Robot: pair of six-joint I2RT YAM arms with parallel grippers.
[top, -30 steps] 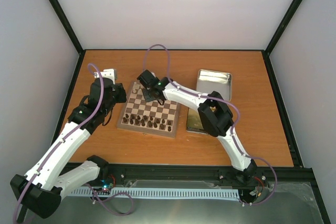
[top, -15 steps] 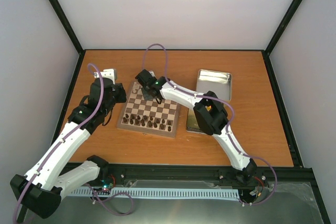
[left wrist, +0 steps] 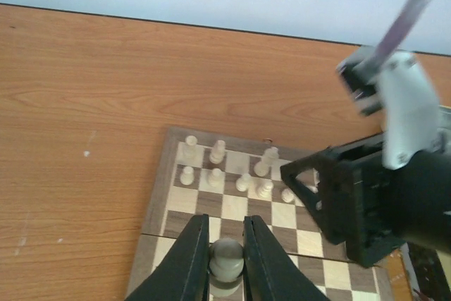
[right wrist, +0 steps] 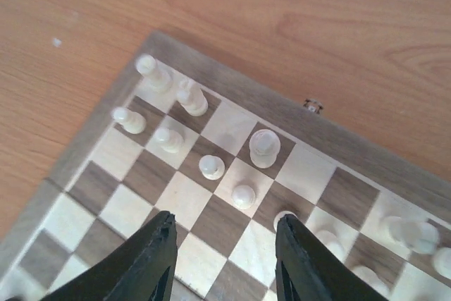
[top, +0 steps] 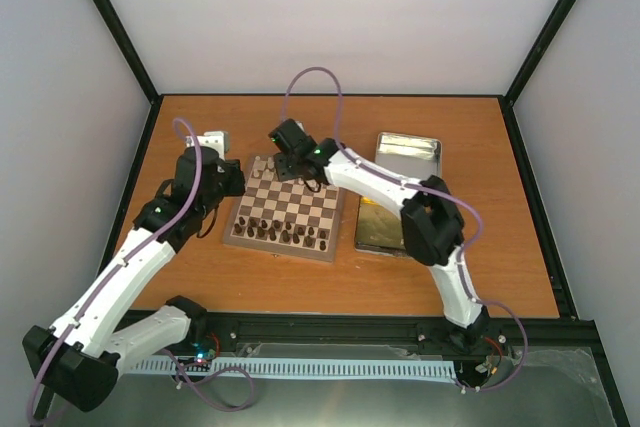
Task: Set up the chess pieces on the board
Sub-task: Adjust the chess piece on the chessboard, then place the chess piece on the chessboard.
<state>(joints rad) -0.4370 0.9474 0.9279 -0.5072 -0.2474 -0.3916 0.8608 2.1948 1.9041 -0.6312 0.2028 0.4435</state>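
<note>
"What moved?"

"The right end effector [top: 291, 167] drew back from above the far rows of the board [top: 281, 249] to its far edge."

"And its arm?"

"The elbow [top: 432, 222] swung out to the right, so more of the tin [top: 378, 229] shows. The cable [top: 315, 71] arches higher."

"The left side?"

"The left arm [top: 140, 247] crept slightly toward the board."

From above, the right arm [top: 360, 179] is covering the board's [top: 290, 209] far rows, and the pieces [left wrist: 218, 151] there are showing too small to tell apart. In the left wrist view that arm is blocking the board's right side, and the piece [left wrist: 227, 259] between the left fingers [left wrist: 189, 262] is blurring into the bottom edge. The right wrist view is cropping the board's right and bottom.
</note>
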